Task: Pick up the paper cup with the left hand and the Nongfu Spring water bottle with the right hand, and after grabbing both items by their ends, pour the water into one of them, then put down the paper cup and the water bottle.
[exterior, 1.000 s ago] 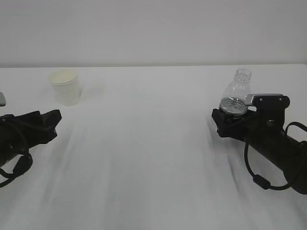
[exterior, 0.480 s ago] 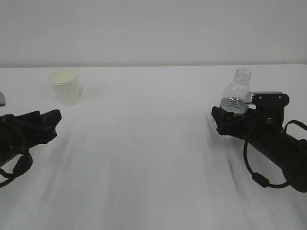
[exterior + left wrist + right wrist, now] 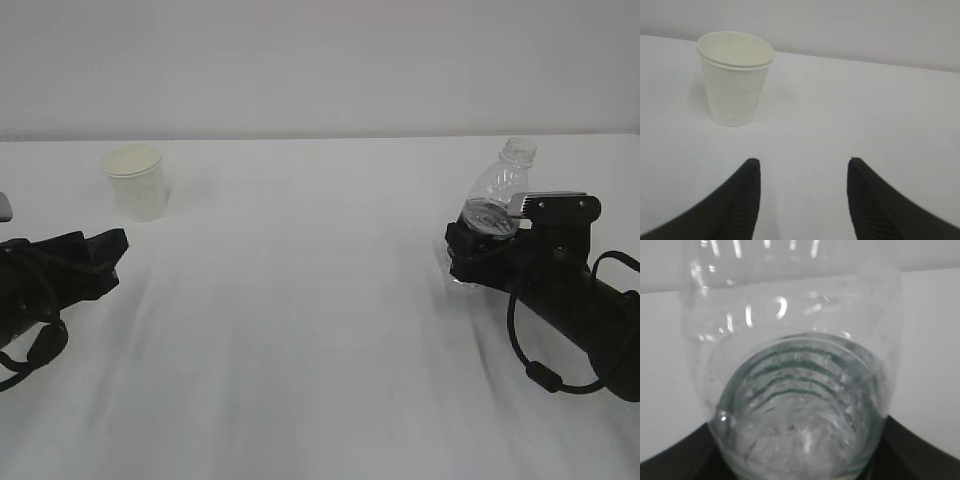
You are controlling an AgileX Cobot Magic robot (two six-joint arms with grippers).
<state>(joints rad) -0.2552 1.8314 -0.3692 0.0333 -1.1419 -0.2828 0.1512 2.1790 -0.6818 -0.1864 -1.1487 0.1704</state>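
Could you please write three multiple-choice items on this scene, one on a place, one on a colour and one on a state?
1. Where does the paper cup stand?
A. Far left of the table, ahead of the left hand
B. Beside the bottle
C. Between the left fingers

2. What colour is the cup?
A. Red
B. Cream-white
C. Blue

3. How does the Nongfu Spring water bottle stand in the exterior view?
A. Lying flat
B. Tilted, its neck leaning right, at the right hand
C. Upside down

Answers: 1 A, it sits apart from the open fingers. 2 B, both views show it pale. 3 B, the neck slants right.
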